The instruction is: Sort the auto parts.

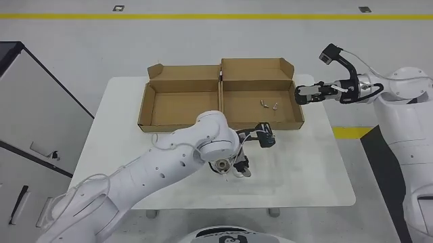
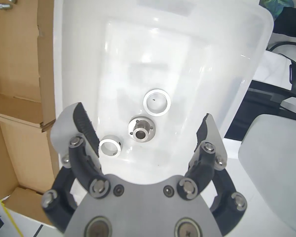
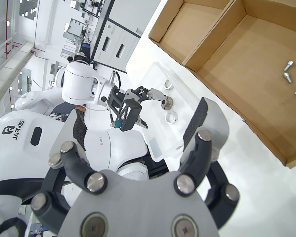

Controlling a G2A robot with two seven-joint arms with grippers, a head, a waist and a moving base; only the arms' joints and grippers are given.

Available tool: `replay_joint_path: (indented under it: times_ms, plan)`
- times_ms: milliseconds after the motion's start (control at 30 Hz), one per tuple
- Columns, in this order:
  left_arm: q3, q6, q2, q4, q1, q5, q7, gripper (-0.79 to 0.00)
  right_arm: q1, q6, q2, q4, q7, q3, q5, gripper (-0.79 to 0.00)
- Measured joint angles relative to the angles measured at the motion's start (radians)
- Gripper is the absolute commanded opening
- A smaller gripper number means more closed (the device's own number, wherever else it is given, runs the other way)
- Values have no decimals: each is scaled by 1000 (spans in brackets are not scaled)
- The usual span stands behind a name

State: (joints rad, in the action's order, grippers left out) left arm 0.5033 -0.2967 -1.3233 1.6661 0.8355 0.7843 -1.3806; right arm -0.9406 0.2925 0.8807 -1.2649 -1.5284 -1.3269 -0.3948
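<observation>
My left gripper hangs open over a clear plastic bin. On the bin's floor lie a large metal ring, a smaller ring and a flanged hub, the hub right between the fingers. In the top view this gripper is in front of the cardboard boxes. My right gripper is open and holds nothing, beside the right box's outer wall. Three bolts lie inside that box. The right wrist view looks across at the left gripper and the hub.
Two open cardboard boxes stand side by side at the table's back; the left box holds nothing. A grey cabinet stands left of the white table. Bare tabletop lies to the front right.
</observation>
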Motion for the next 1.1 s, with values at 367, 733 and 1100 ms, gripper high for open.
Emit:
replay_joint_path:
  times_ms: [367,733,1100]
  plan:
    - [-11,1,-5,-12,-9,14,9,0,0,0,0,0,0,0,0,0]
    - [-54,-70,-16,-42,-40,7,-67,0,0,0,0,0,0,0,0,0]
    - [-165,-54,-75,-183,-170,-99,-88,0,0,0,0,0,0,0,0,0]
